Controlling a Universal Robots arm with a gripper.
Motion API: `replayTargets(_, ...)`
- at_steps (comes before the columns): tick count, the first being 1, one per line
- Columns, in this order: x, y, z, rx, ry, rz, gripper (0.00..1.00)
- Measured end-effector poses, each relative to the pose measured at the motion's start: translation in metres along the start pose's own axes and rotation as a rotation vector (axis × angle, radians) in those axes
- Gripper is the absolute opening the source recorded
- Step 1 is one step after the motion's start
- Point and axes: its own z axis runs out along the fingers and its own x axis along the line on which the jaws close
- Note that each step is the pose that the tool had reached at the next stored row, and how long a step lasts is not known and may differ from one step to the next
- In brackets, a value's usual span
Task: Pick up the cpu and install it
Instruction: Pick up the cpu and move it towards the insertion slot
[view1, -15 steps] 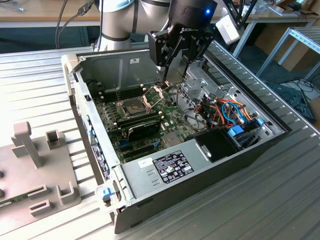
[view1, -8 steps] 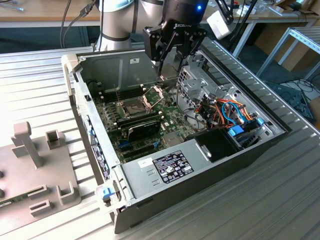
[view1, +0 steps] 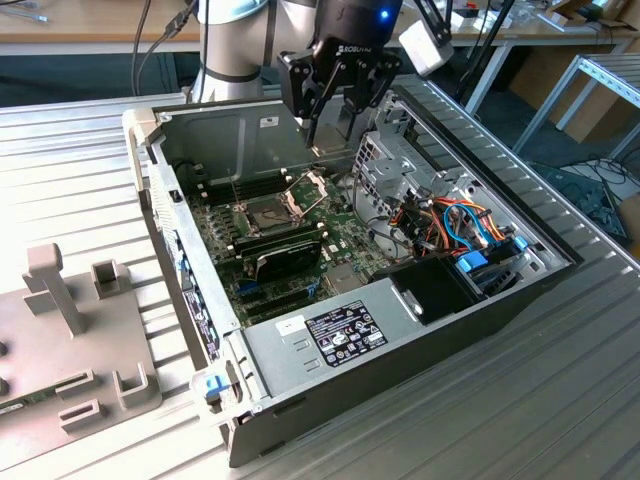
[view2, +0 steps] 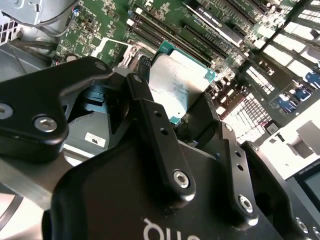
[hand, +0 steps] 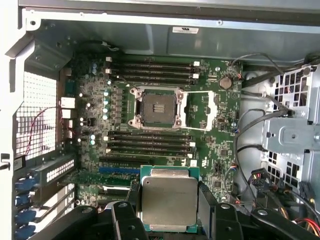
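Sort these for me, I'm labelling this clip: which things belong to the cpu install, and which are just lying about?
Job: cpu, held in the hand; open socket; motherboard.
Lying about: grey fixture; coloured cables; labelled metal box.

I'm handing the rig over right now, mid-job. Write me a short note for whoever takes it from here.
Gripper: shut on the cpu, held above the motherboard inside the open computer case.
Socket: empty, with its metal frame swung open beside it.
Done: cpu picked up.
Left: cpu not yet seated; it hangs over the board, apart from the socket.
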Motion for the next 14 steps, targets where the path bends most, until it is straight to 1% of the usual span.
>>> replayTargets(7,0.0,0.0003,0.0002,-0.0003,-0.0002,0.0,0.55)
replayTargets(14,0.0,0.0005,0.0028,0.0,0.0,0.0,0.55)
